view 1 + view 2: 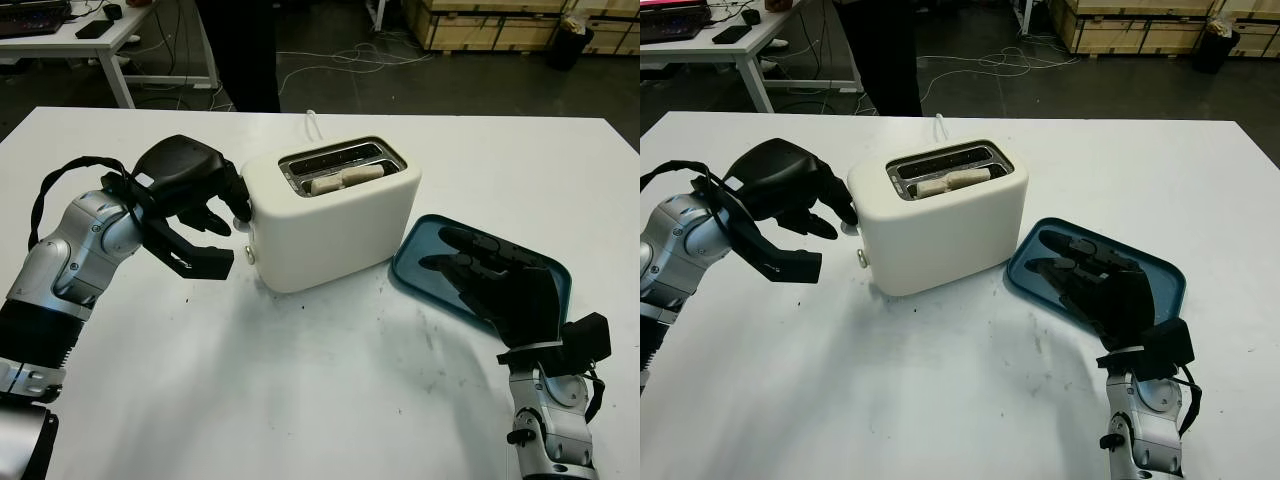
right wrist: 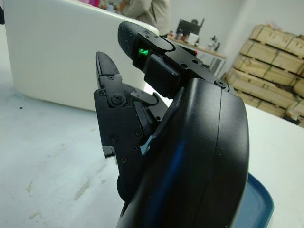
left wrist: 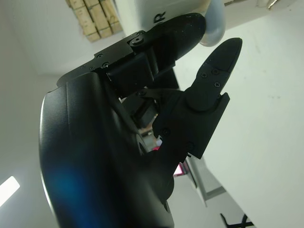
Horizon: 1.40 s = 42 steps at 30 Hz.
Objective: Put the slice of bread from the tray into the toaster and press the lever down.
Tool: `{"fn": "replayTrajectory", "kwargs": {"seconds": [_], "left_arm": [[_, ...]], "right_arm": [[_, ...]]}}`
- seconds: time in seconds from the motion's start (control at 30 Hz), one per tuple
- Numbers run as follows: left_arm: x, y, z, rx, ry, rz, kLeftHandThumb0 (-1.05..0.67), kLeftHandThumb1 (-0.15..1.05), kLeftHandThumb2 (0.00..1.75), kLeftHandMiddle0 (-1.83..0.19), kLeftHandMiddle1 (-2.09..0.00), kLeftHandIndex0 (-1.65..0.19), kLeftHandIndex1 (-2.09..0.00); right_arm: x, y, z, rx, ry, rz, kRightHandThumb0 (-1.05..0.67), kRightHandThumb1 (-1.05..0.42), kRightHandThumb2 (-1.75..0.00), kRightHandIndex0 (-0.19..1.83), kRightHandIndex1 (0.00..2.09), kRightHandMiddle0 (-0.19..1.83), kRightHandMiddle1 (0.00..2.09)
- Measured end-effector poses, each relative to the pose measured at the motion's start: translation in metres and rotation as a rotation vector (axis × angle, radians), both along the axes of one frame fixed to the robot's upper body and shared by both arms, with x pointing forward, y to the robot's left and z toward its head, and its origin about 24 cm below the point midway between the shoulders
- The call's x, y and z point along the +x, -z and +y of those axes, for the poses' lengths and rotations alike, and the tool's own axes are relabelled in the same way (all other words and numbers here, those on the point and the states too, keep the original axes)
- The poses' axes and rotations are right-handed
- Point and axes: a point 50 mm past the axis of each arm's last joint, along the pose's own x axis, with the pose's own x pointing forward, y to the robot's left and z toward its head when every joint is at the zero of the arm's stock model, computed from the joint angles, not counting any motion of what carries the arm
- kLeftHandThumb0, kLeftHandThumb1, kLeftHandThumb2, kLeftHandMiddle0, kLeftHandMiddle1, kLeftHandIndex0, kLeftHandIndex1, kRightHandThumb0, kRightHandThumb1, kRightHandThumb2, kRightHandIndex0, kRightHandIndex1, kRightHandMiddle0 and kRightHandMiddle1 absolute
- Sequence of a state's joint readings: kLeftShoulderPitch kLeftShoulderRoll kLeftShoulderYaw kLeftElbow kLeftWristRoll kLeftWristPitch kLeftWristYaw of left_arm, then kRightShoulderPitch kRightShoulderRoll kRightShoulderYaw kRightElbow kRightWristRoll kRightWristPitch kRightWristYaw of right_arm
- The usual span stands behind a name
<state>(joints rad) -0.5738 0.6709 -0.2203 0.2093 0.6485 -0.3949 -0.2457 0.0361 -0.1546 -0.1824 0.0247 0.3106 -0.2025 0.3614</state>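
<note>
**Pressing at the toaster lever, bread already in the slot**

Showing the white counter [image 1: 300, 400] from the head camera, with a cream toaster [image 1: 335, 225] near its centre. The slice of bread [image 1: 347, 178] stands in the slot nearer the robot, its top edge showing just above the chrome rim. The teal tray [image 1: 420, 240] lies at about 4 o'clock from the toaster, just beside its right end, and carries no bread.

The left hand [image 1: 200, 215] sits at 9 o'clock from the toaster, against the narrow end face. Its fingers are curled, and one fingertip [image 3: 190, 26] lies on top of the pale lever knob [image 3: 216, 28], touching it; a second finger [image 3: 216, 66] juts out beside the knob without closing around it. In the head views the knob [image 1: 850, 226] shows at the end face between the hand and a small round dial [image 1: 249, 256] lower down. How far down the lever sits cannot be told.

The right hand [image 1: 490, 280] hovers over the tray at 4 o'clock from the toaster, open and holding nothing. In the right wrist view its fingers [image 2: 108, 80] point towards the toaster's side wall [image 2: 57, 57], apart from it.

At 12 o'clock, beyond the counter's far edge, a person's dark legs [image 1: 245, 50] stand on the floor, with wooden crates [image 1: 490, 20] at 1 o'clock.
</note>
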Motion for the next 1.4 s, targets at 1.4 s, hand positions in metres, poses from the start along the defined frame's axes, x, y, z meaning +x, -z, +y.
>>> {"fn": "replayTrajectory", "kwargs": {"seconds": [1.4], "left_arm": [[0.005,0.071,-0.011,-0.175,-0.113,0.073,-0.27,0.81,0.0,-0.87,-1.01,-1.26,0.0]], "right_arm": [[-0.005,0.002,-0.006,-0.047,0.004,0.008,-0.21,-0.92,-0.02,0.81,0.73,1.04,0.0]]}}
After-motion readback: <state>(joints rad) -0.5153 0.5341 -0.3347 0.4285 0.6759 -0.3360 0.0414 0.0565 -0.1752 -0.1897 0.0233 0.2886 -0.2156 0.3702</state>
